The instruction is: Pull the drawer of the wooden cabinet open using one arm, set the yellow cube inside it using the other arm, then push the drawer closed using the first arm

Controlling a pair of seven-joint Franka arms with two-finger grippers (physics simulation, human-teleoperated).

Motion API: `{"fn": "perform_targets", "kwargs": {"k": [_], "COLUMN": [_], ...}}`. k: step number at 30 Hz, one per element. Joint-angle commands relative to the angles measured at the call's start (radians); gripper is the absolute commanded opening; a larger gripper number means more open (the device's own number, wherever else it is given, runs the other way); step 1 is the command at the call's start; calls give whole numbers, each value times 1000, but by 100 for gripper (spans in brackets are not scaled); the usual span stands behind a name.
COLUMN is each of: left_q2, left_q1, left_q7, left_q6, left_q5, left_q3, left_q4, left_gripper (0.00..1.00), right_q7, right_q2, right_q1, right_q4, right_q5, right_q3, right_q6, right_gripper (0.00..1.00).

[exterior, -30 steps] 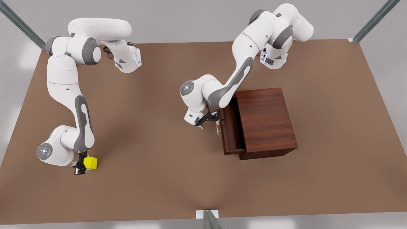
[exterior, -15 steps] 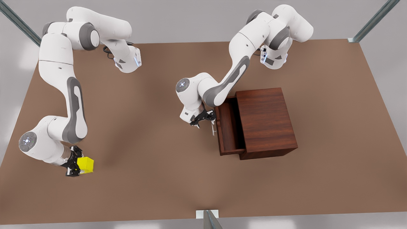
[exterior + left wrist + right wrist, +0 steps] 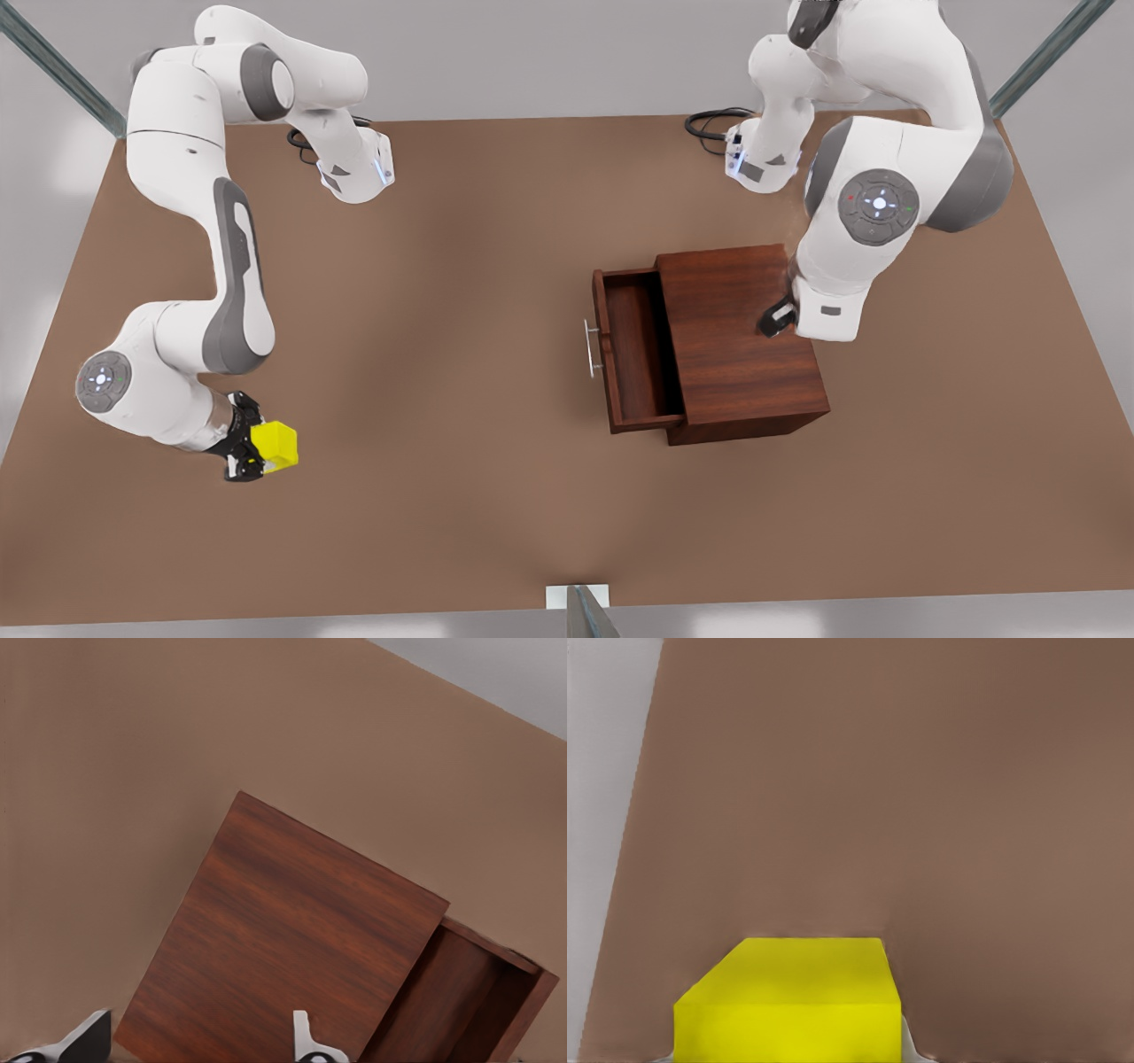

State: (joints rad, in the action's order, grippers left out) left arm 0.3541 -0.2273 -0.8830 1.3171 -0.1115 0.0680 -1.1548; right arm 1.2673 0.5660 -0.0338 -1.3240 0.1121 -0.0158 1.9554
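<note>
Hiding the left claw [image 3: 772, 321], its wrist overhangs the wooden cabinet [image 3: 740, 337].

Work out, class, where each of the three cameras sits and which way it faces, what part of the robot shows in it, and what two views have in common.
Front view: high above the table, looking down on both arms, the wooden cabinet and its open drawer.
Left wrist view: on the arm above the cabinet, looking down on its top and the drawer; the left hand is open, its fingertips showing.
Right wrist view: low over the table, close behind the yellow cube held in the right hand.
Shared: the front and left wrist views both show cabinet and drawer.
</note>
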Motion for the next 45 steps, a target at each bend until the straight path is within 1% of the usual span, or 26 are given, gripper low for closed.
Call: {"fn": "perform_targets", "kwargs": {"k": [1,2,3,4,5,9,12,13,14,15,16,20,24,32,33,41,45], "left_q2": [-101,-195,-221,-172,-112,-86,-73,-73,-73,-73,-75,-76,-76,-76,-76,-76,-76], "left_q1": [184,221,215,204,207,209,223,215,229,266,272,270,266,264,264,261,259], "left_q7": [947,984,917,882,880,878,859,753,759,840,923,921,920,920,918,898,898], "left_q6": [32,188,252,246,163,163,166,166,172,169,165,163,163,163,163,163,163], "left_q5": [180,199,145,136,144,144,138,182,187,216,223,222,222,220,220,219,217], "left_q3": [-2,-2,4,7,3,1,-1,1,-2,-4,-4,-1,-1,1,1,6,6], "left_q4": [-184,-350,-375,-294,-209,-198,-198,-198,-203,-204,-207,-212,-212,-214,-215,-215,-215], "left_gripper": [100,100,100,100,100,100,100,100,100,100,100,100,100,100,100,100,100], "right_q7": [256,318,397,446,530,731,871,934,984,1037,1080,1182,1244,1322,1334,1339,1337], "right_q2": [-1,-1,-1,-1,0,3,11,11,12,17,17,25,84,161,169,226,252], "right_q1": [-47,-80,-121,-153,-193,-317,-322,-322,-322,-322,-322,-322,-325,-434,-445,-518,-558], "right_q4": [48,71,83,91,126,140,181,181,181,181,181,181,181,213,216,216,216], "right_q5": [-2,0,1,1,1,4,5,5,5,5,5,5,3,1,1,-8,-8], "right_q3": [0,0,0,2,-1,-4,74,114,146,180,209,295,369,364,364,361,326], "right_q6": [-130,-150,-158,-173,-205,-191,-187,-158,-128,-96,-62,33,155,261,296,361,361], "right_gripper": [70,70,70,70,70,70,70,70,70,70,70,71,70,70,70,70,70]}}
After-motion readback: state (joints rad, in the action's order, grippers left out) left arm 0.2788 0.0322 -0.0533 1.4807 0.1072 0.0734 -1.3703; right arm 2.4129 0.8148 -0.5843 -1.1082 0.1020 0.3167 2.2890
